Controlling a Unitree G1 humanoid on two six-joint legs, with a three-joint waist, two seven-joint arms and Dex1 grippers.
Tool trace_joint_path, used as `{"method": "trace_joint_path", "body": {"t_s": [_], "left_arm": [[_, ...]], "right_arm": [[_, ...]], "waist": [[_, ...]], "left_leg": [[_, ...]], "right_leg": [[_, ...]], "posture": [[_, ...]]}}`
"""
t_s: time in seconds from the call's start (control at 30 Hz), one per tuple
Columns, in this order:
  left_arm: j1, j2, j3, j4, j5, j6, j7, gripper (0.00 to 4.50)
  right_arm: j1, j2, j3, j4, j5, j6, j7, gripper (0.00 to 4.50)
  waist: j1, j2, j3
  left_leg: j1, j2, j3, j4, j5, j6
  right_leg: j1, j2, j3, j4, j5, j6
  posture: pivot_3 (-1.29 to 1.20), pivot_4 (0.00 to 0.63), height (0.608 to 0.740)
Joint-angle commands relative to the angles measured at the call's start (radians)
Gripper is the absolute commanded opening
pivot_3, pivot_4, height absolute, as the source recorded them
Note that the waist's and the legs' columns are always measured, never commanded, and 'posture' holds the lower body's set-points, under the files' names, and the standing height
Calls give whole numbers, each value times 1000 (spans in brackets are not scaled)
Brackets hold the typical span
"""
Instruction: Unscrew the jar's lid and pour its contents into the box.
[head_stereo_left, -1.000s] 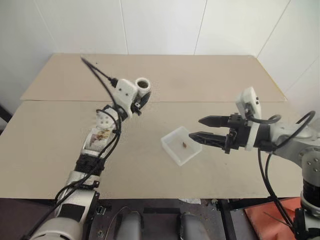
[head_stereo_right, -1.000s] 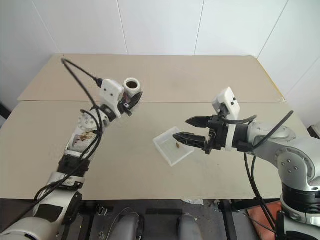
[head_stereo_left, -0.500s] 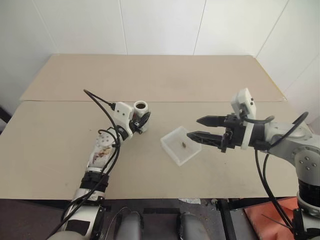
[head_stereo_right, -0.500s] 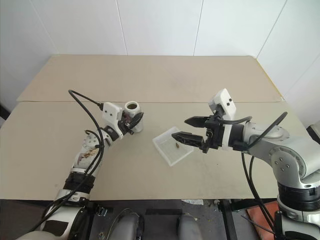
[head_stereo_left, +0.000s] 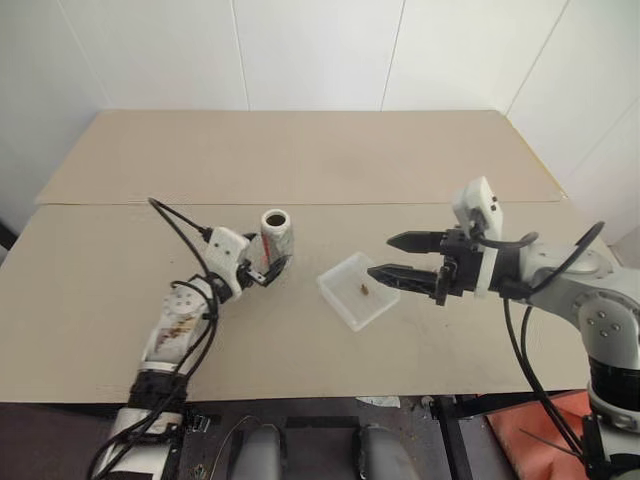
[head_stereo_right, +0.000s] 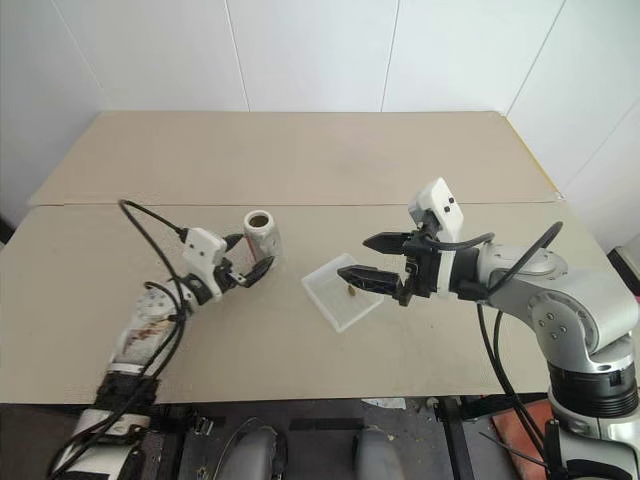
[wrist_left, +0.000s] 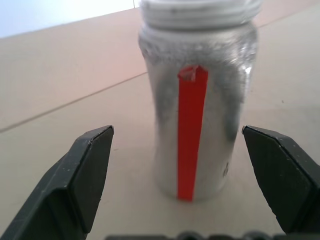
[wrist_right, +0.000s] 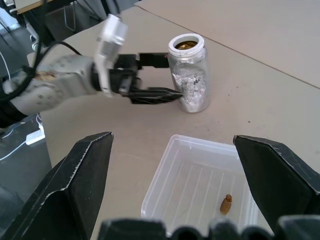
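The jar (head_stereo_left: 276, 231) stands upright on the table with its mouth uncapped and a red strip (wrist_left: 191, 131) down its side. My left gripper (head_stereo_right: 258, 253) is open, level with the jar; its fingers (wrist_left: 82, 167) flank the jar without touching it. The box (head_stereo_left: 352, 293) lies right of the jar, and a tiny brown bit of the contents (wrist_right: 226, 204) rests on its ribbed bottom. My right gripper (head_stereo_left: 380, 256) hovers open over the box's right edge, empty. The lid is out of view.
The tan table (head_stereo_left: 330, 160) has a seam running across its middle and white walls behind it. A black cable (head_stereo_left: 180, 225) loops off my left wrist. Something orange-red (head_stereo_left: 555, 430) sits below the table's front right edge.
My left arm came down and towards me, set the jar upright on the table and opened, letting it go. The right gripper stayed over the box.
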Motion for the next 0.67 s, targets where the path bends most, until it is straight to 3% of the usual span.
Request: {"method": "trace_joint_path", "body": {"t_s": [0.03,0.2,0.4,0.67], "left_arm": [[64,97,51,-163,-77,55,-109,4490],[199,353,248,-365,-408,260,-416,4490],[268,569,499,-303,-594,312,-747,4490],[308,572,565,-345,-599,351,-708,4490]], "right_arm": [[13,-9,-23,-30,-2,-30,2,4500],[54,-49,-44,-39,-18,-47,29,4500],[92,-120,-67,-17,-61,-129,128,4500],[110,-131,-77,-17,-62,-151,149,4500]], "waist": [[1,0,0],[2,0,0],[3,0,0],[2,0,0]], "left_leg": [[0,0,0,0,0,0],[0,1,1,0,0,0],[2,1,2,-1,0,0],[2,2,2,-2,0,0]], "right_leg": [[0,0,0,0,0,0],[0,0,0,0,0,0],[1,0,0,-1,-1,-1],[0,1,0,-1,-1,-1]], "posture": [[0,150,740],[0,150,740],[0,150,740],[0,150,740]]}}
